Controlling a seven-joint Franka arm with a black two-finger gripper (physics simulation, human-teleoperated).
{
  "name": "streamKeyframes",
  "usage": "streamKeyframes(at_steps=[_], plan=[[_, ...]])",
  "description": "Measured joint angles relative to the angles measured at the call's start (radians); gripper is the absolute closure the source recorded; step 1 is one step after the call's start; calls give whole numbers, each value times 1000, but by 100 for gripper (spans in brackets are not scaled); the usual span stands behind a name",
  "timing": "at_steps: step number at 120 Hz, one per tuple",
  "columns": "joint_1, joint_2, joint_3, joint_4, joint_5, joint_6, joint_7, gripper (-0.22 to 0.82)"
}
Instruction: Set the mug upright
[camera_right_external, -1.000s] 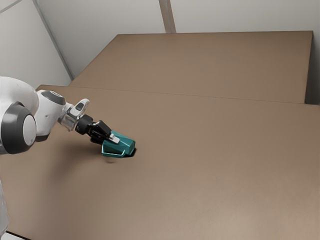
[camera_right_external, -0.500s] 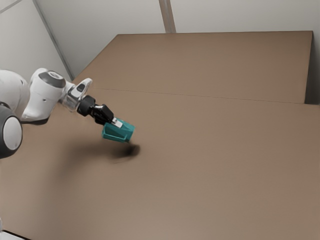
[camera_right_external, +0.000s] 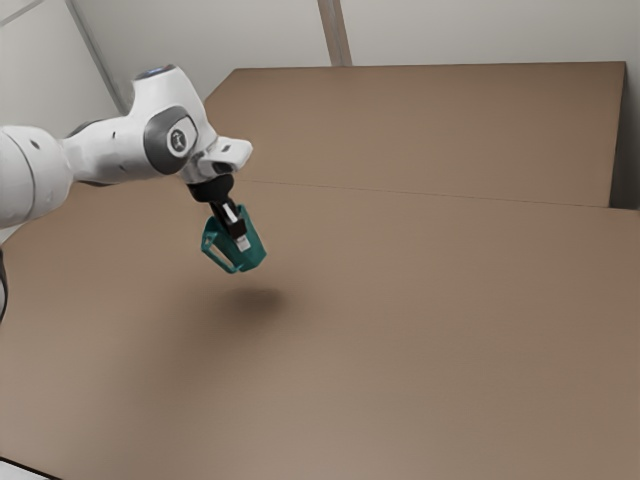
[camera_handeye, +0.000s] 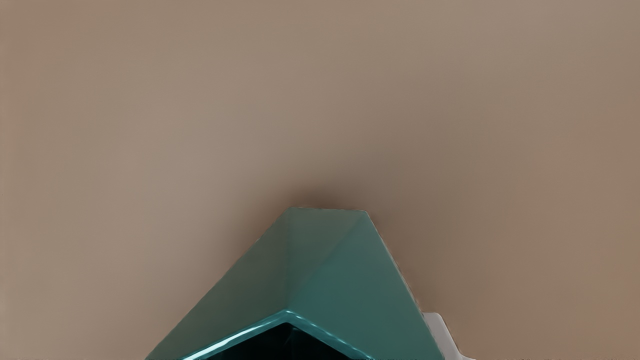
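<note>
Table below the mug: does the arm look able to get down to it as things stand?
Probably yes. The tool is shut on the mug, which hangs tilted above the table, and nothing visible between the mug and its shadow would block the descent.

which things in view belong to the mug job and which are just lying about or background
Job:
- teal, faceted, glossy mug, tilted above the table
- black two-finger gripper holding it
- flat brown tabletop, likely where it'll stand

Background:
- pale grey wall
- narrow brown strip on it
</note>
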Motion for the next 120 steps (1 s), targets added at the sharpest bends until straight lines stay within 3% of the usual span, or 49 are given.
streamKeyframes(at_steps=[45,82,120], plan=[[-30,13,-5,-81,140,70,-107,78],[-46,-49,-19,-228,232,130,-188,79],[-46,-48,-20,-267,247,203,-241,79]])
